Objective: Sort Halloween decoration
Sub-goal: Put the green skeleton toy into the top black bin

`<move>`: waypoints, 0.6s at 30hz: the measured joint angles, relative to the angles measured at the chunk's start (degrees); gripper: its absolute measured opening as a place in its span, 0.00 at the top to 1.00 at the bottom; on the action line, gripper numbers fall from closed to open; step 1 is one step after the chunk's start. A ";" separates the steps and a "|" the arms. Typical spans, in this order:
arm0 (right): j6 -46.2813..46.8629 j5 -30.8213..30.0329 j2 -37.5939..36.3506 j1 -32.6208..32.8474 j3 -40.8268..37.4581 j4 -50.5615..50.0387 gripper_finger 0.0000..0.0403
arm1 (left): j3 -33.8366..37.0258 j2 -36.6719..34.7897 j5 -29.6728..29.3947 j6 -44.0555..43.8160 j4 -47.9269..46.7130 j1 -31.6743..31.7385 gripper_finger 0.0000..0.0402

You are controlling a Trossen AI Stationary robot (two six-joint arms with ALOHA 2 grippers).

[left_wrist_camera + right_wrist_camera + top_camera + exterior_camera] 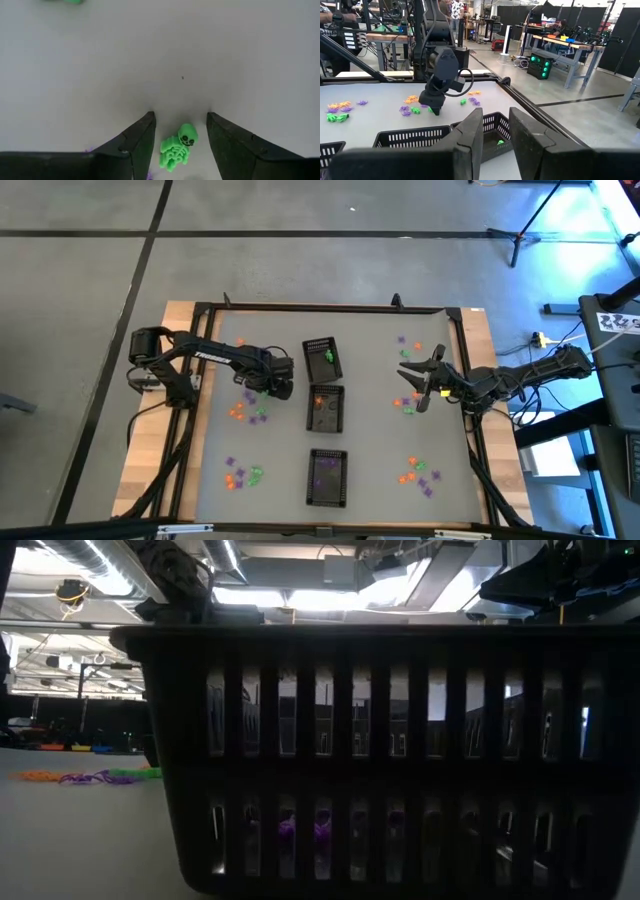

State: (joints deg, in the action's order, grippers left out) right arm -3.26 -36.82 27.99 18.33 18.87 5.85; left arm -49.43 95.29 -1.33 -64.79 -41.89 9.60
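Note:
A small green skeleton (177, 148) of the Halloween decoration lies flat on the white table. My left gripper (179, 134) points down over it, open, with one finger on each side and a little gap to both. In the high view this gripper (282, 387) stands just left of the trays, above a cluster of orange, green and purple trinkets (250, 406). My right gripper (495, 135) hovers level at the table's right side (412, 385), open, with nothing between its fingers.
Three black mesh trays stand in a row down the table's middle: the far one (322, 360) holds green pieces, the middle one (325, 408) orange, the near one (327, 477) purple. More trinket clusters lie at near left (243, 475), far right (410, 345) and near right (420, 472).

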 joint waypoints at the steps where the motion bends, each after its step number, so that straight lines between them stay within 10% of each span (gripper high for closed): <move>1: -0.01 0.00 0.01 0.00 0.00 0.00 0.77 | -0.02 0.00 0.05 0.00 -0.04 0.00 0.56; 18: 0.00 0.02 0.01 0.01 0.00 -0.02 0.77 | 0.22 -5.60 -1.23 -0.59 -3.56 -3.45 0.56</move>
State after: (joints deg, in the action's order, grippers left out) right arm -3.26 -36.80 28.01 18.35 18.87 5.82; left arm -49.21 89.68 -2.56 -65.39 -45.45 6.15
